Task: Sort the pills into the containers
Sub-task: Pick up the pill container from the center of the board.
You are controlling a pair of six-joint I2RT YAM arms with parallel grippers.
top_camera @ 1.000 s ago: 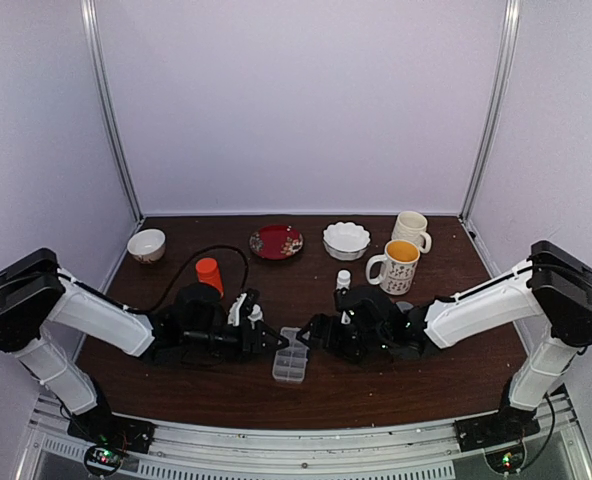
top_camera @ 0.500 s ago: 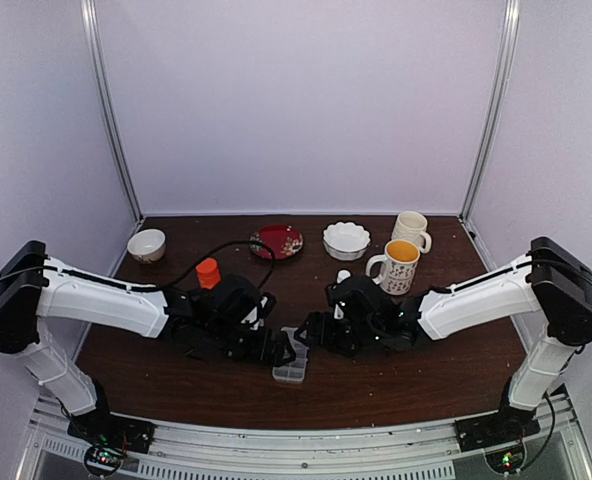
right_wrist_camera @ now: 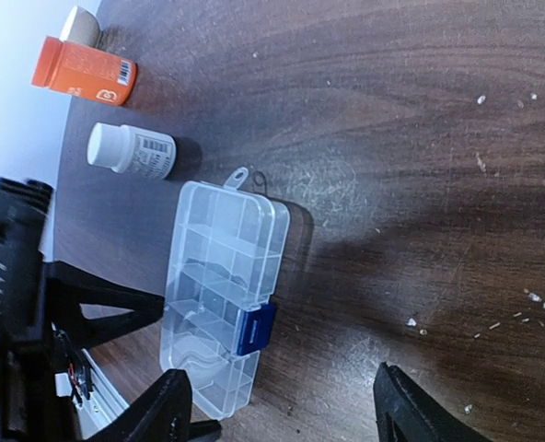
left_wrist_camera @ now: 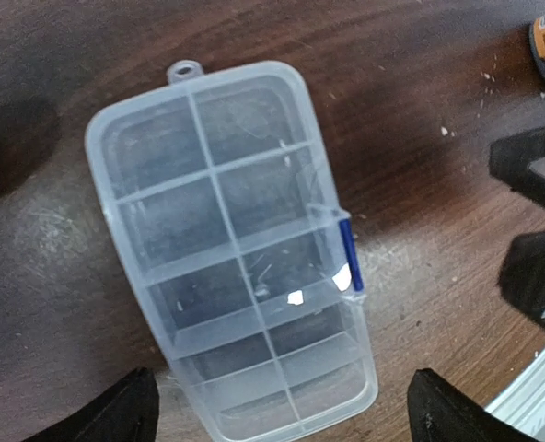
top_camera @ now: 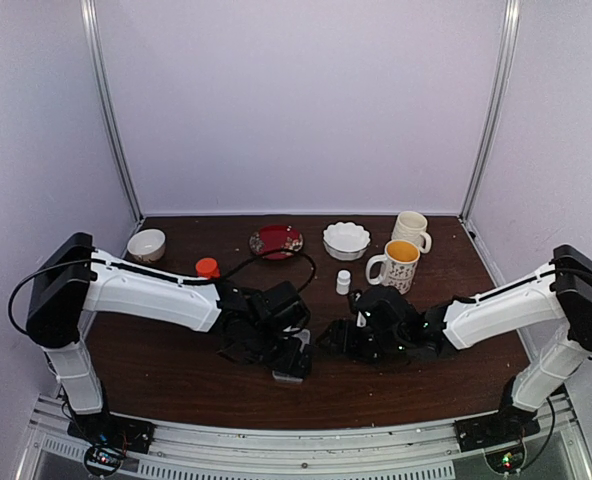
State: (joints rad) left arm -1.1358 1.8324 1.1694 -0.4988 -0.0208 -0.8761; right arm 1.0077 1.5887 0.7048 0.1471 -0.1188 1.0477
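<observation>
- table (top_camera: 176,388): dark brown wood, scuffed.
- far edge, left to right: small bowl (top_camera: 146,244) at the far-left corner, red plate (top_camera: 276,241), white scalloped bowl (top_camera: 346,240), cream mug (top_camera: 410,229).
- patterned mug (top_camera: 394,266) sits just in front of the cream mug.
- white bottle (top_camera: 343,282) stands upright mid-table.
- orange bottle (top_camera: 207,267) is left of centre.
- clear two-row pill box (left_wrist_camera: 231,249) lies flat near the middle of the near edge.
- pills (right_wrist_camera: 411,322): tiny whitish specks scattered on the bare wood near the box.

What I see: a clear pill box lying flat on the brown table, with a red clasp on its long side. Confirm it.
Wrong: the clasp is blue, not red; the left wrist view shows it. The pill box does lie flat on the brown table.
</observation>
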